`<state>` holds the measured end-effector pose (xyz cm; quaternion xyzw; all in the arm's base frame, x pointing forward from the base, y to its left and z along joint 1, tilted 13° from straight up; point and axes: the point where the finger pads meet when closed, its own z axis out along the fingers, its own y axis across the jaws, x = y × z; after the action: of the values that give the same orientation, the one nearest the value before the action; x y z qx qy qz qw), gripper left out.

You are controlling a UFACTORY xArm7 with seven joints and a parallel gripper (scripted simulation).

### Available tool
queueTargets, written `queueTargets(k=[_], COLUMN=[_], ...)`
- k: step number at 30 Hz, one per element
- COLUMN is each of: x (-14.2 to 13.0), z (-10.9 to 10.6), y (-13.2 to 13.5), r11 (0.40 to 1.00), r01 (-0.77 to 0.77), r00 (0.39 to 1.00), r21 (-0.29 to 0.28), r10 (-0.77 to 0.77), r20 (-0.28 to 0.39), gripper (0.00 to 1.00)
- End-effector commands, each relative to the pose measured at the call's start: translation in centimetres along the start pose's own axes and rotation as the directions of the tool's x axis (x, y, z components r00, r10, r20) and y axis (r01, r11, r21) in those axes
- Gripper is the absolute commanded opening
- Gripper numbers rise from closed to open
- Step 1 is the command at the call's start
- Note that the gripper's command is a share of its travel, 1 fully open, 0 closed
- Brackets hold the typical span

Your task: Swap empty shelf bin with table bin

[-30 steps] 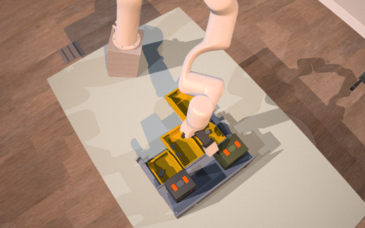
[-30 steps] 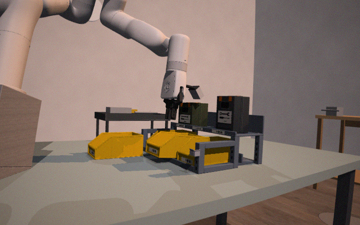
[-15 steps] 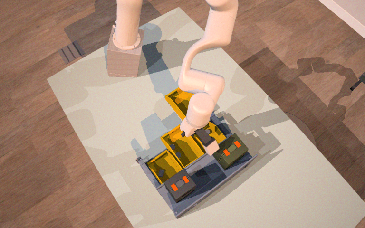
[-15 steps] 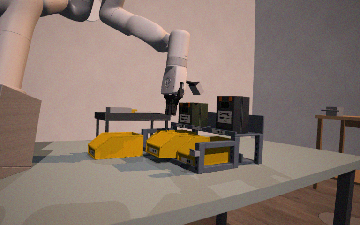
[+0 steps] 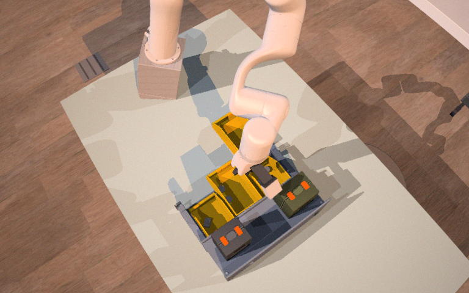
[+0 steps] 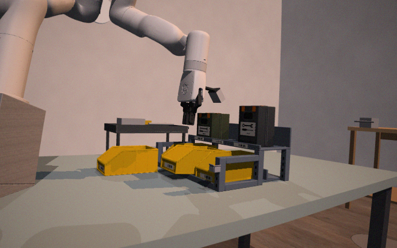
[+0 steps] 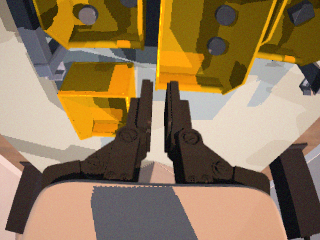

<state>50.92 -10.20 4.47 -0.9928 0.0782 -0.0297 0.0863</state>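
Claw [image 5: 236, 171] [image 6: 188, 123] [image 7: 159, 96], narrow and empty, hangs above the open front of the part-filled bin [image 5: 242, 194] [image 6: 178, 159] [image 7: 197, 30], which juts from the shelf [image 5: 273, 223] [image 6: 258, 165] [image 7: 39, 52], its long axis running inward, probably needing a push that way.

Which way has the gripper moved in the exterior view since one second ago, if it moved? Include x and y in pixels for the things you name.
Yes, upward: the gripper [image 5: 236, 171] [image 6: 188, 123] [image 7: 159, 96] hangs higher against the green case [image 5: 287, 206] [image 6: 222, 126].
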Motion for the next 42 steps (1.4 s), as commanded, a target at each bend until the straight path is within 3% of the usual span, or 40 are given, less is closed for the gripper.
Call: queueTargets(k=[1,6,7,32,37,42], x=[0.1,0.1,0.1,0.1,-0.4,-1.6], z=[-0.3,-0.3,-0.3,-0.3,-0.1,0.3], y=[0.1,0.1,0.1,0.1,0.5,1.2], r11=[1.0,1.0,1.0,1.0,0.995,0.953], r01=[-0.001,-0.001,-0.001,0.01,0.101,0.304], r00=[1.0,1.0,1.0,1.0,0.995,0.952], r21=[-0.001,-0.001,-0.001,0.0,0.003,0.0], r10=[0.001,0.001,0.001,-0.01,-0.101,-0.304], r20=[-0.004,-0.004,-0.004,-0.006,-0.017,-0.042], gripper=[0.1,0.1,0.0,0.0,0.0,0.0])
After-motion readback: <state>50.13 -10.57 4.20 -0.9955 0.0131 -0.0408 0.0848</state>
